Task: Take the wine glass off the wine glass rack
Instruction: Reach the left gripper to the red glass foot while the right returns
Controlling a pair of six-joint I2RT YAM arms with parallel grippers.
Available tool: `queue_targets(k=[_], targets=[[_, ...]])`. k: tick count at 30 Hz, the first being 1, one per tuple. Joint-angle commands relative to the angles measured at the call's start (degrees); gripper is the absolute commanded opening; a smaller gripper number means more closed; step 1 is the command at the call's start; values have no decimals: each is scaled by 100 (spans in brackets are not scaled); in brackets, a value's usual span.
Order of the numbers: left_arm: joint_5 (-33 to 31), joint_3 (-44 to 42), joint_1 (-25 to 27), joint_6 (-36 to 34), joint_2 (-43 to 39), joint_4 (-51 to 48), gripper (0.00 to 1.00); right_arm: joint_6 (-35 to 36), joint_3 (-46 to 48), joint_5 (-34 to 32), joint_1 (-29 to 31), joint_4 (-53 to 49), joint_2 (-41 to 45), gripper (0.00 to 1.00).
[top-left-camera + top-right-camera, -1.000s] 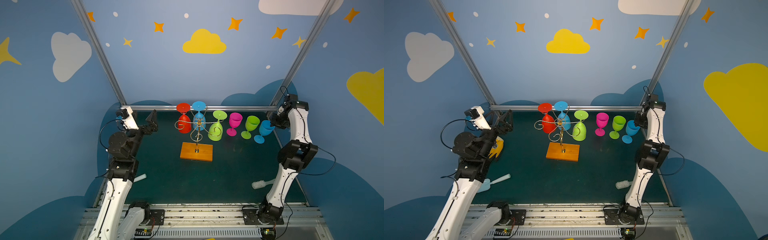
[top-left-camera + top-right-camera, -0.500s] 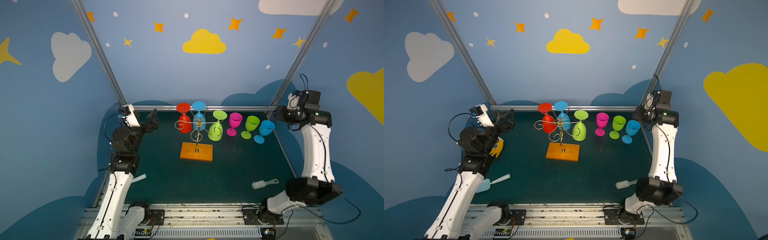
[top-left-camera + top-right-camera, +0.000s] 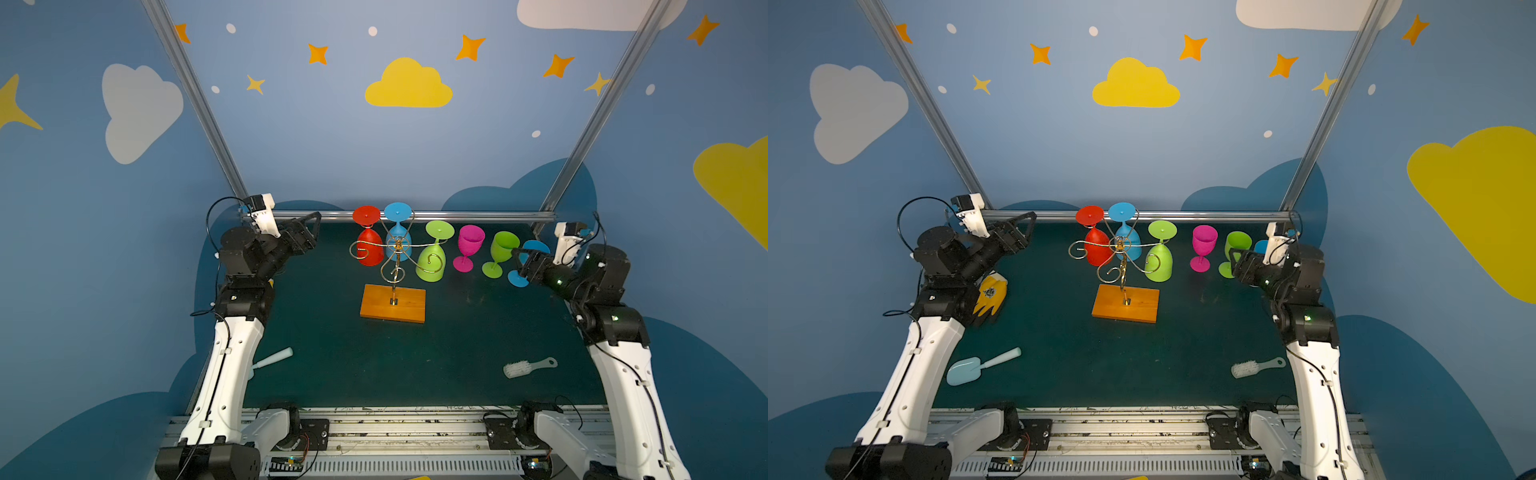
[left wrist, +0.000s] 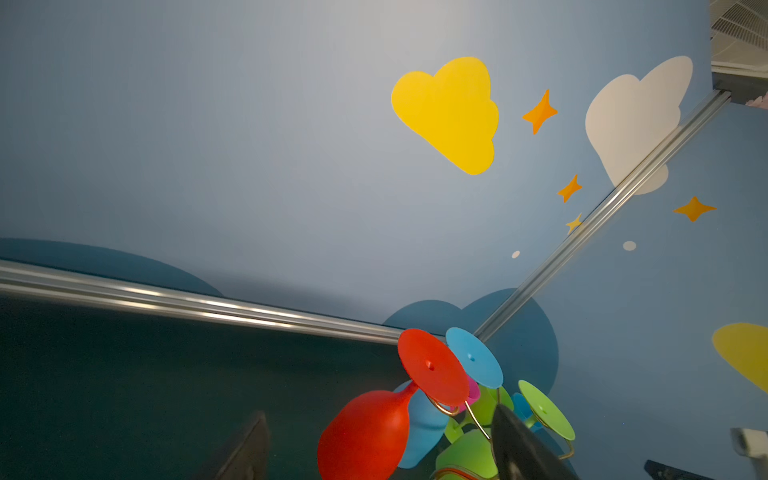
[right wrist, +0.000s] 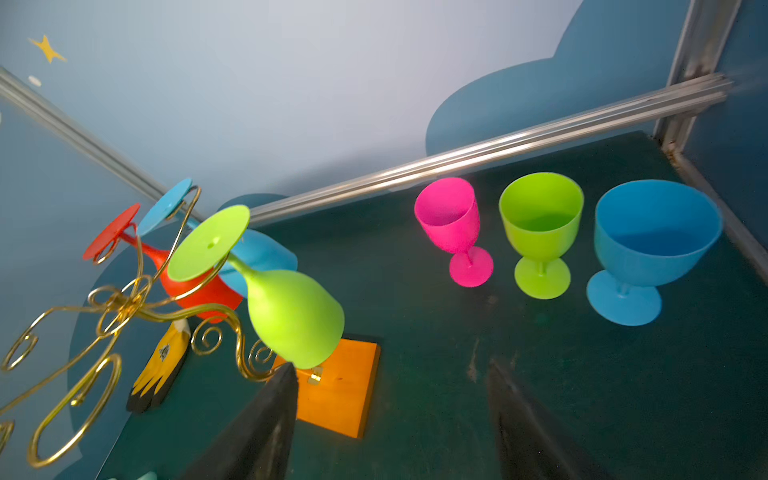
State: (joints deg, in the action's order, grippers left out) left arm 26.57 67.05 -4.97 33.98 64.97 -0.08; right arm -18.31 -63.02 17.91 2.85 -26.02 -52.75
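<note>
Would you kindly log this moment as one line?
orange-based gold wire wine glass rack: red plastic glass, blue plastic glass, lime plastic glass hang inverted | left gripper: open, empty | right gripper: open, empty

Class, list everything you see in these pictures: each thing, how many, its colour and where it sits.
wine glass rack: 1, gold wire on orange base, table centre.
hung red glass, hung blue glass, hung green glass: 3, upside down on the rack.
pink glass, standing green glass, standing blue glass: 3, upright in a row right of the rack.
scoop: 1, pale blue, near left.
brush: 1, white, near right.
glove: 1, yellow and black, left edge.
table: 1, dark green.
left gripper: 1, black, open, empty, far left.
right gripper: 1, black, open, empty, far right.
</note>
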Motion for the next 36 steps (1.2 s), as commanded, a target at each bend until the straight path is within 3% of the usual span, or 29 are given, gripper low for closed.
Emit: queue_targets(k=[1, 11, 22, 36], targets=[[1058, 303, -91, 527, 267, -250, 78, -11, 221, -101, 395, 493, 163, 72], [2211, 841, -53, 1048, 1289, -148, 63, 91, 593, -247, 1311, 588, 265, 73], [2441, 1325, 174, 1428, 2284, 333, 52, 14, 856, -418, 1831, 554, 396, 73], [2432, 1979, 644, 1350, 2890, 104, 44, 21, 944, -526, 2009, 502, 465, 73]])
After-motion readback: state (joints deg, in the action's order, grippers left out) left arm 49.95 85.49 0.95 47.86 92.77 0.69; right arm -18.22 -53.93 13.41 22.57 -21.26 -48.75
